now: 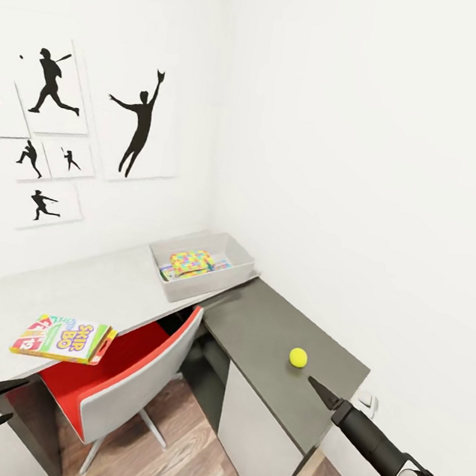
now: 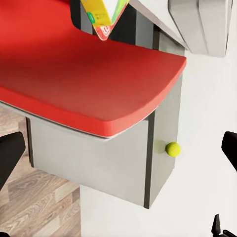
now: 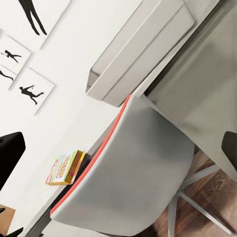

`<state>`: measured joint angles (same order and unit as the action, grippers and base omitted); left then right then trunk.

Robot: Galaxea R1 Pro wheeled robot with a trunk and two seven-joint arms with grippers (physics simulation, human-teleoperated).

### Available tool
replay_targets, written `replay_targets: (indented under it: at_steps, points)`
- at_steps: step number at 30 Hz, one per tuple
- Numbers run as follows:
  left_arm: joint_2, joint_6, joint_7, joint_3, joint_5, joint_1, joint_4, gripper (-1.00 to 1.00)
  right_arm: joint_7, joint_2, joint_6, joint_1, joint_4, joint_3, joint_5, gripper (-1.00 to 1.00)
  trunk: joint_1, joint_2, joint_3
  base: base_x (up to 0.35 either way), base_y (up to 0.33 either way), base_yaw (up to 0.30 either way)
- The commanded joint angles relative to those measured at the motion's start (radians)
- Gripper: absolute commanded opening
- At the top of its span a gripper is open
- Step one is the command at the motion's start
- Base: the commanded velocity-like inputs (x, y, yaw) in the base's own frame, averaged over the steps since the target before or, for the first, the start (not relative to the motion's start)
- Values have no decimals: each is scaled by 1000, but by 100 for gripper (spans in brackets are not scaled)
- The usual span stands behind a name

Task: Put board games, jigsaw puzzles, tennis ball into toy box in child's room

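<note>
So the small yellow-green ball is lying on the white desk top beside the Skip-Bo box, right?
Not quite. The head view shows the small yellow-green ball on the lower dark grey desk section, far from the flat Skip-Bo box, which does lie on the white desk top.

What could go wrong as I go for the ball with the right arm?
1. The small yellow-green tennis ball sits loose on the dark grey desk section; a nudge from the right gripper, close beside it, could roll it off.
2. The green-white Skip-Bo game box overhangs the white desk edge above the red-and-grey chair; a left-arm bump might tip it.
</note>
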<state>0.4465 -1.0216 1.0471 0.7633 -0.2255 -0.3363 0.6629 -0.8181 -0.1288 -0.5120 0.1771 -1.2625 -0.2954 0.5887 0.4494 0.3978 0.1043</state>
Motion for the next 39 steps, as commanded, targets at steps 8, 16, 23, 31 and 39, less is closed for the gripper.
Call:
replay_targets:
  at_steps: [8, 16, 23, 31, 39]
  points:
    - [0, -3, 8, 2, 3, -1, 0, 100, -1, 0, -9, 1, 1, -1, 7, 100, 1, 2, 2, 0, -18, 0]
    - [0, -3, 8, 2, 3, -1, 0, 100, -1, 0, -7, 1, 2, -1, 7, 100, 1, 2, 2, 0, -173, 0]
    - [0, -2, 7, 1, 3, -1, 0, 100, -1, 0, -7, 1, 2, -1, 7, 100, 1, 2, 2, 0, -100, 0]
    - [0, 0, 5, 1, 3, -1, 0, 100, -1, 0, -5, 1, 2, -1, 7, 100, 1, 2, 2, 0, -19, 0]
    - [0, 2, 0, 1, 2, -2, 0, 100, -1, 0, -5, 1, 2, 0, 7, 100, 1, 2, 2, 0, -3, 0]
